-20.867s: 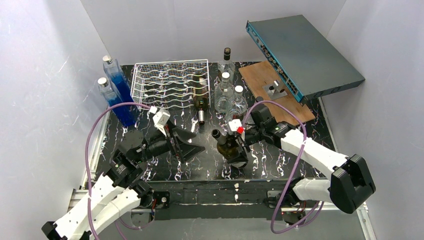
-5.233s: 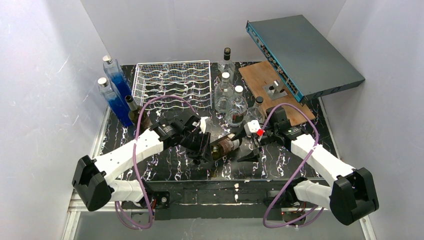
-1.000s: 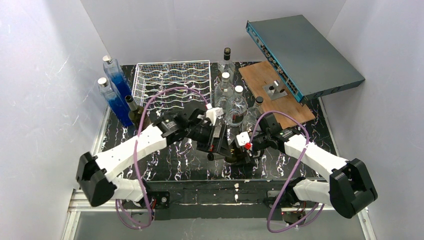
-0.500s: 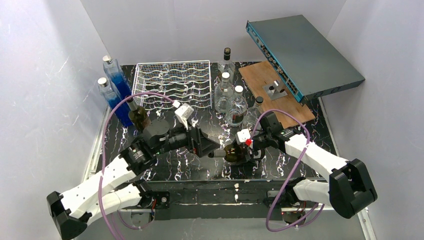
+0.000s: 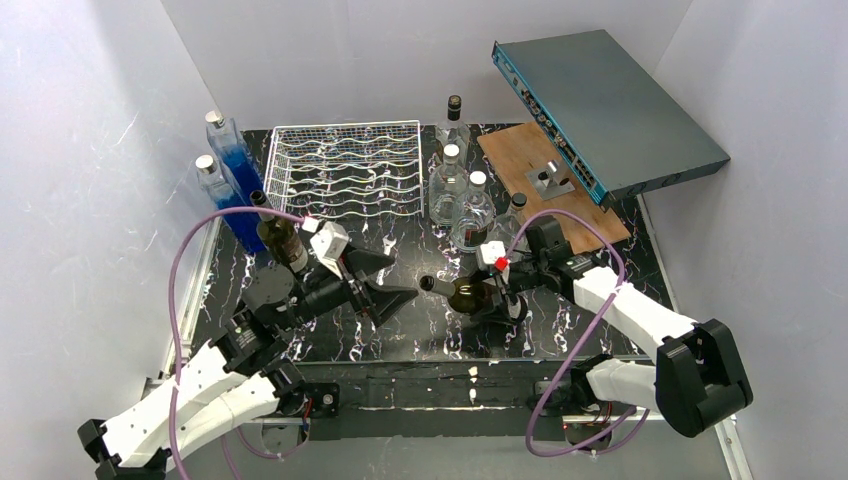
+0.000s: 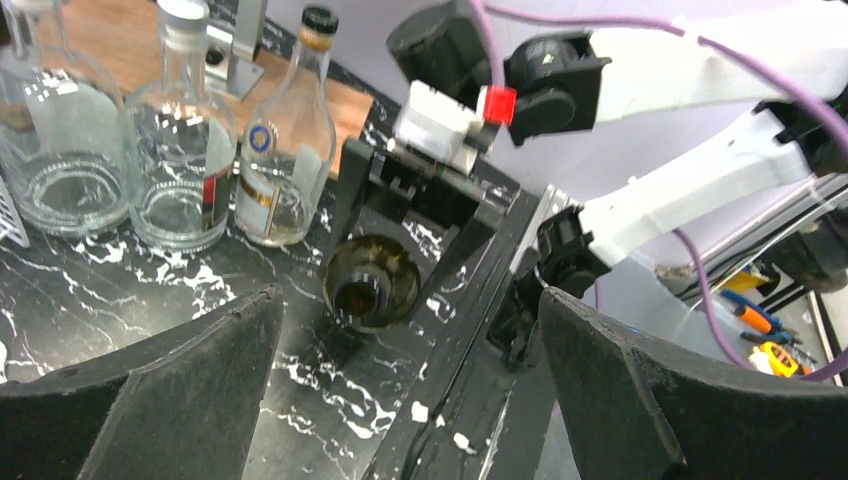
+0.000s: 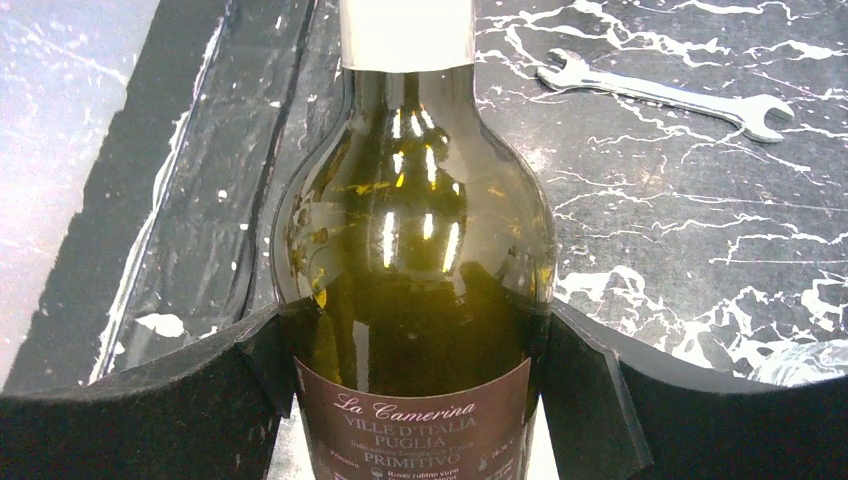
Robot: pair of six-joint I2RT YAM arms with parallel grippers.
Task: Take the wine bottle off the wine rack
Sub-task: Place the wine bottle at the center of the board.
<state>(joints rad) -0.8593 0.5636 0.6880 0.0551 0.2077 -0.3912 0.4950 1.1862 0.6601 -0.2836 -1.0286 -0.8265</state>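
The wine bottle (image 5: 468,294), dark green with a maroon label (image 7: 415,420), is off the table in front of the right arm, tilted with its neck (image 5: 432,285) pointing left. My right gripper (image 5: 497,296) (image 7: 415,390) is shut on its body at the label. The left wrist view looks straight at the bottle's open mouth (image 6: 372,287). My left gripper (image 5: 402,280) (image 6: 410,385) stands open a short way left of the neck, holding nothing. The wire wine rack (image 5: 345,168) at the back left holds no bottle.
A dark bottle (image 5: 278,236) stands beside two blue bottles (image 5: 235,180) at the left. Clear glass bottles (image 5: 460,195) (image 6: 180,150) cluster right of the rack. To the right of them lie a wooden board (image 5: 560,195) and a grey box (image 5: 605,100). A wrench (image 7: 665,95) lies on the table.
My left gripper has let go of the bottle's neck and drawn back to the left, open. The right gripper has kept its grip on the bottle and shifted it slightly toward the back.
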